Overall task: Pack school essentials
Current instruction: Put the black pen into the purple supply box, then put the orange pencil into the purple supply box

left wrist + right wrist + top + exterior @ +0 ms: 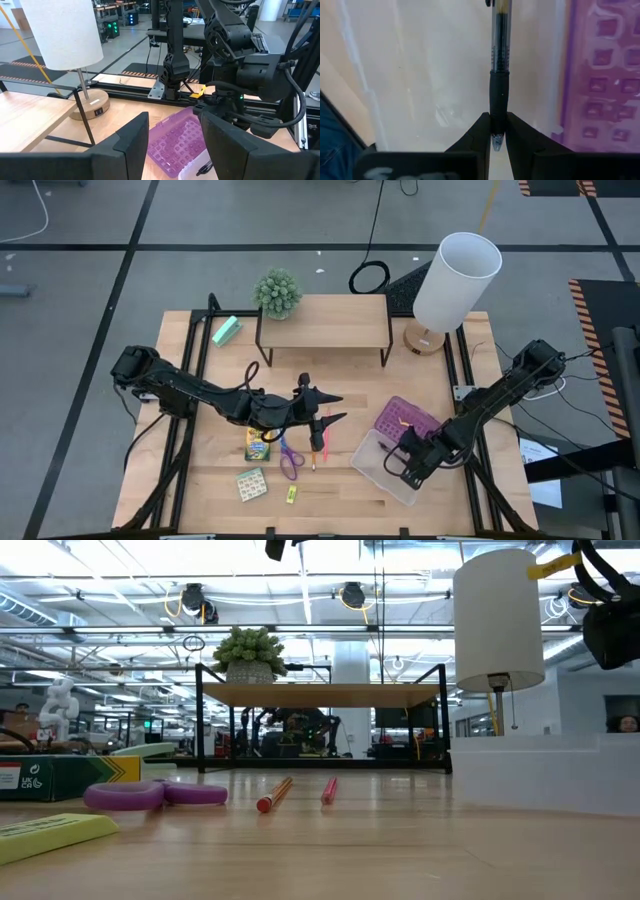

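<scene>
Right up close in the right wrist view, the black pen (499, 75) is pinched tight between the right gripper (498, 131) fingers, over the clear box (385, 470) beside its purple lid (405, 420). Over the middle of the table, the left gripper (328, 408) has its fingers spread and holds nothing. Near it on the wood lie the crayon box (257, 444), purple scissors (290, 460), two pencils (275, 794), card pack (252, 484) and tiny yellow piece (292, 495).
</scene>
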Controlling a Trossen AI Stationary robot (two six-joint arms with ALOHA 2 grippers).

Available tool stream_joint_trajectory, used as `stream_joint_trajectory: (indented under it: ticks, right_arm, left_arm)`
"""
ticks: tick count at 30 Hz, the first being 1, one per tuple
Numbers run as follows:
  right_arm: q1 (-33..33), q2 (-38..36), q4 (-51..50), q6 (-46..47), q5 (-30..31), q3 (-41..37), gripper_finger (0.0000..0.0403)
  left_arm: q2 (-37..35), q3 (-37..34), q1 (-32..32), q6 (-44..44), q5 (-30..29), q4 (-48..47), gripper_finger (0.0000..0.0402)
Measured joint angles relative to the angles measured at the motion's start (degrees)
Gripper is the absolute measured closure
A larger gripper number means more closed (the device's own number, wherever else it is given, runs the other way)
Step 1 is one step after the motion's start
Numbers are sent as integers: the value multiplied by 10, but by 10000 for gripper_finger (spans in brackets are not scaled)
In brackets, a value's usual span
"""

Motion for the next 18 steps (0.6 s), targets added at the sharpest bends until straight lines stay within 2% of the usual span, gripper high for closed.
stream_joint_trajectory:
  ticks: [11,18]
  right_arm:
    - [0,0,5,0,1,0,305]
    - [0,-23,4,-7,2,0,292]
  left_arm:
    - [0,0,0,0,0,0,215]
    - [0,0,0,-21,8,-28,215]
